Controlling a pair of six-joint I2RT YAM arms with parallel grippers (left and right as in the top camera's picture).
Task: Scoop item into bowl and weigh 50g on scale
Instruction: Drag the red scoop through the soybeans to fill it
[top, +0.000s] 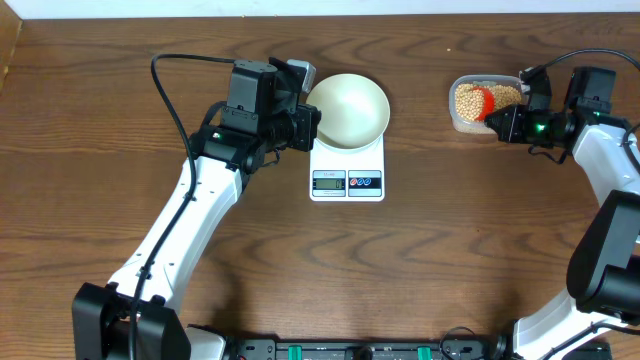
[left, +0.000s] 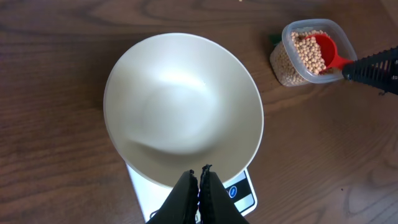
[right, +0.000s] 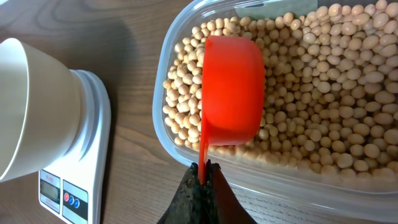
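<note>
The white bowl (top: 348, 108) stands empty on the white scale (top: 347, 183); both also show in the left wrist view, bowl (left: 180, 112) and scale (left: 245, 193). My left gripper (top: 312, 125) is shut and empty at the bowl's left rim (left: 200, 171). My right gripper (top: 497, 119) is shut on the handle of a red scoop (right: 231, 90), which lies tilted on its side among the tan beans (right: 323, 93) in the clear container (top: 482, 104). The scoop also shows in the left wrist view (left: 323, 53).
The clear plastic container (right: 171, 134) stands on the wooden table right of the scale. The scale's display and buttons (top: 347, 181) face the front. Black cables run along both arms.
</note>
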